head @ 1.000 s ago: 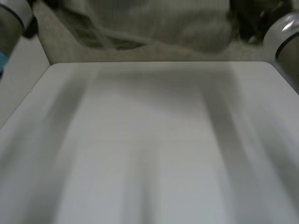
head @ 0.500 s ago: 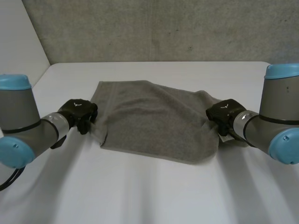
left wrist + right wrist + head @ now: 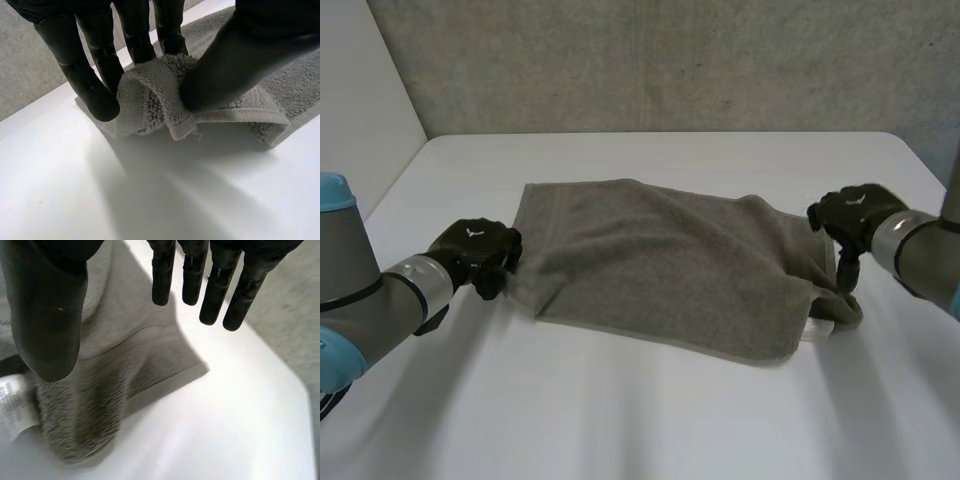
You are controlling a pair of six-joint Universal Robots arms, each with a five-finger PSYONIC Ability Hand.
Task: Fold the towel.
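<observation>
Pinching a bunched corner of the towel (image 3: 660, 265) between its fingers and thumb, the left hand (image 3: 475, 250) grips only a small tuft of terry near the hem. A quick lift could, I judge, pull that tuft free. The right hand (image 3: 855, 215) hangs over the opposite near corner with its fingers straight and held apart from the thumb, nothing clamped between them. If the left hand lifts alone, the cloth would likely drag and twist across the table (image 3: 650, 420) instead of rising evenly. That right corner is already rumpled and partly rolled under, with a white label (image 3: 15, 400) sticking out beside it. A grasp there might catch two layers, or the label alone, and the fold would come out crooked. The towel lies spread but skewed in the middle of the table, creased along its left side, so its edges may not meet squarely. The tabletop is white, smooth and bare around the cloth, and probably gives little friction to hold the far edge in place. Behind the table stands a rough grey wall (image 3: 670, 60).
</observation>
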